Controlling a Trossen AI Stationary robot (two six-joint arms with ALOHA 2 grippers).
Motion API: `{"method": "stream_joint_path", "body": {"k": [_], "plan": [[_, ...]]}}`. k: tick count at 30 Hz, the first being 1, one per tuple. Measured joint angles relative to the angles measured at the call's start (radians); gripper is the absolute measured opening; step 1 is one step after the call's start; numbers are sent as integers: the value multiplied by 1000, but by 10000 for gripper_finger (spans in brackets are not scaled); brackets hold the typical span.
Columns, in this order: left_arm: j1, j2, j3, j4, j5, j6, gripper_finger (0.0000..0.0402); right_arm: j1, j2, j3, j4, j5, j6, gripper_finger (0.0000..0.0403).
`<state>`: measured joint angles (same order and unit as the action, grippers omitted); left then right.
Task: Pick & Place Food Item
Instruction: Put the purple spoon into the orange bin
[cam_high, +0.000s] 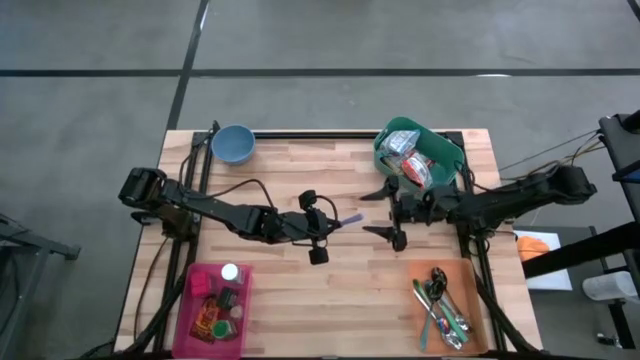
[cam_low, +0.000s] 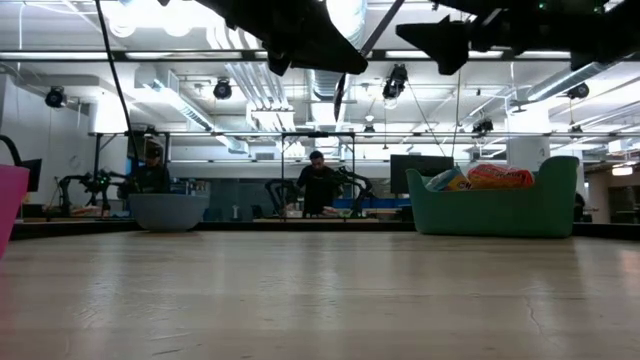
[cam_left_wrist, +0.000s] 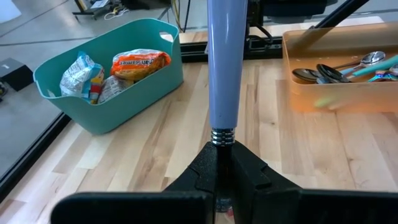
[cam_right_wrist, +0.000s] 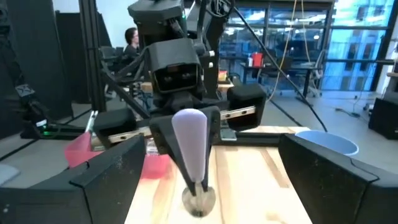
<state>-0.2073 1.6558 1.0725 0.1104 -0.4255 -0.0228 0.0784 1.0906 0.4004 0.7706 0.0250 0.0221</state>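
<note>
Between the two arms, mid-table: the left gripper (cam_high: 335, 222) is clamped on the metal end of a utensil (cam_left_wrist: 222, 68), its pale lavender handle pointing at the right gripper (cam_high: 392, 212), whose fingers stand wide apart just beyond it. You can judge the handle stiff, light and smooth; take it mid-length. Farther back, the teal bin (cam_high: 392, 135) holds crinkly food packets (cam_left_wrist: 140, 64): light, soft, slippery; pinch a packet's edge.

A pale butcher-block wooden table (cam_high: 300, 290) stands on a grey concrete floor (cam_high: 100, 60) crossed by dark seams. Beyond the table's 12 o'clock edge, long fluorescent ceiling lights (cam_low: 200, 57) glow and 2 seated people (cam_low: 318, 185) work at benches; beyond the 9 o'clock edge, tall glass windows (cam_right_wrist: 348, 43) show blue daylight.
</note>
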Motion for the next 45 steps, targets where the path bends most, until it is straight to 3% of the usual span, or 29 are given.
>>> {"method": "stream_joint_path", "body": {"k": [5,19,36,45], "plan": [[0,0,0,-2,0,-3,17,0,104,44,104,1,-29,366],[0,0,0,-10,0,-2,17,0,400,250,94,-2,-67,366],[0,0,0,-5,0,1,17,0,185,88,97,4,-18,366],[0,-1,0,13,0,20,17,0,206,105,93,3,-19,366]]}}
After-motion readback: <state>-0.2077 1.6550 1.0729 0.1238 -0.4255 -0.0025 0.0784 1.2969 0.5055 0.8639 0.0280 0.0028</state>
